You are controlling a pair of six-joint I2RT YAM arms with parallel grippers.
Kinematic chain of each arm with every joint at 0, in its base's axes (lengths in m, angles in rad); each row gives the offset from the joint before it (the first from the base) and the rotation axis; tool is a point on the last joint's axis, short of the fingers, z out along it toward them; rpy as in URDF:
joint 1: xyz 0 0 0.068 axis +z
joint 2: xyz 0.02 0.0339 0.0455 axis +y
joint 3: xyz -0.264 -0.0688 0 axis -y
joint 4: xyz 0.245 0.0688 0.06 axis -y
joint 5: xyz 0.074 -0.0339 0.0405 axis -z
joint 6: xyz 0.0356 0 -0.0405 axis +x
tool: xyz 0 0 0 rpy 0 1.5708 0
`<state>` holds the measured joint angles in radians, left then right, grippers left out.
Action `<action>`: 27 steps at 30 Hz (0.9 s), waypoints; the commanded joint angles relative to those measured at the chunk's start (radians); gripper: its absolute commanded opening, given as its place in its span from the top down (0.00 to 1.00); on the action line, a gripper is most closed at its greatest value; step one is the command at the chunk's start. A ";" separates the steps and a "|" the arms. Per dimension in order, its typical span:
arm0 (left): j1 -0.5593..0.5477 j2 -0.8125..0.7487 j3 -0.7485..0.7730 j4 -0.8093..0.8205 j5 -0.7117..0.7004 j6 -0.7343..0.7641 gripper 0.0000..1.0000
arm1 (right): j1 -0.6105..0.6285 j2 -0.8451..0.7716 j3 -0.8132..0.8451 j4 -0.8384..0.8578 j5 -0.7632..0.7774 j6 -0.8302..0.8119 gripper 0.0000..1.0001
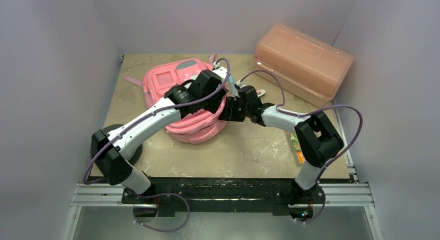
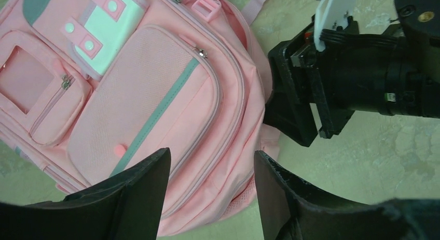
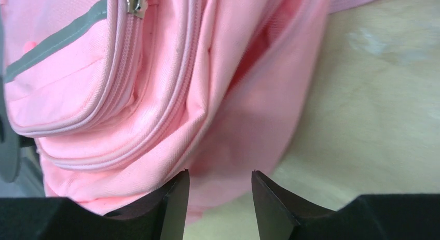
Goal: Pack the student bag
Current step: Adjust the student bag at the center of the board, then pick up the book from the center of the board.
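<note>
The bag (image 1: 162, 84) lies left of the box (image 1: 303, 61) and seems zipped. At its box-side edge the left gripper (image 2: 211, 159) is half open and the right gripper (image 3: 220, 180) is half open too; both are empty. I think 1 should pin the fabric while the other takes a zip pull (image 2: 200, 52), without colliding.

**Lighting and picture quality**

Overhead view: even, diffuse light, moderately bright; soft shadows on the table (image 1: 249, 146); walls (image 1: 52, 69) tinted lavender. Left wrist view: bright, bag (image 2: 155, 95) sharp; near fingers (image 2: 135, 198) dark, underexposed. Right wrist view: slightly soft; table washed pale at far right.
</note>
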<state>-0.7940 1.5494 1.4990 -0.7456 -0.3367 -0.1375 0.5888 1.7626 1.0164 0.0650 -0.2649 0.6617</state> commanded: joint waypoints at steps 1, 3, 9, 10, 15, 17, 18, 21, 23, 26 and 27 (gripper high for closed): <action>0.004 -0.068 -0.006 0.044 0.017 -0.010 0.40 | -0.013 -0.133 -0.009 -0.235 0.245 -0.146 0.45; 0.005 -0.086 -0.011 0.051 0.043 -0.023 0.40 | -0.030 -0.182 -0.020 -0.307 0.340 -0.171 0.34; 0.005 -0.112 -0.021 0.060 0.073 -0.039 0.37 | -0.188 -0.331 -0.089 -0.402 0.474 -0.187 0.06; 0.004 -0.113 -0.022 0.061 0.075 -0.040 0.37 | -0.219 -0.360 -0.103 -0.409 0.503 -0.166 0.06; 0.004 -0.115 -0.020 0.058 0.079 -0.044 0.36 | -0.370 -0.542 -0.232 -0.389 0.702 0.048 0.01; 0.004 -0.118 -0.020 0.055 0.081 -0.049 0.36 | -0.443 -0.624 -0.321 -0.322 0.739 0.117 0.01; 0.005 -0.119 -0.021 0.057 0.083 -0.052 0.36 | -0.487 -0.662 -0.373 -0.273 0.742 0.144 0.01; 0.005 -0.121 -0.026 0.059 0.086 -0.056 0.36 | -0.615 -0.709 -0.479 -0.138 0.751 0.178 0.01; 0.004 -0.121 -0.025 0.058 0.088 -0.059 0.36 | -0.666 -0.671 -0.500 -0.073 0.801 0.152 0.01; 0.005 -0.121 -0.025 0.058 0.099 -0.066 0.36 | -0.749 -0.593 -0.463 -0.041 0.781 0.133 0.01; 0.004 -0.121 -0.026 0.057 0.104 -0.068 0.36 | -0.763 -0.578 -0.459 -0.029 0.772 0.132 0.01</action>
<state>-0.7929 1.4616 1.4742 -0.7189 -0.2565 -0.1810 -0.1177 1.1282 0.5301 -0.1085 0.4622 0.7765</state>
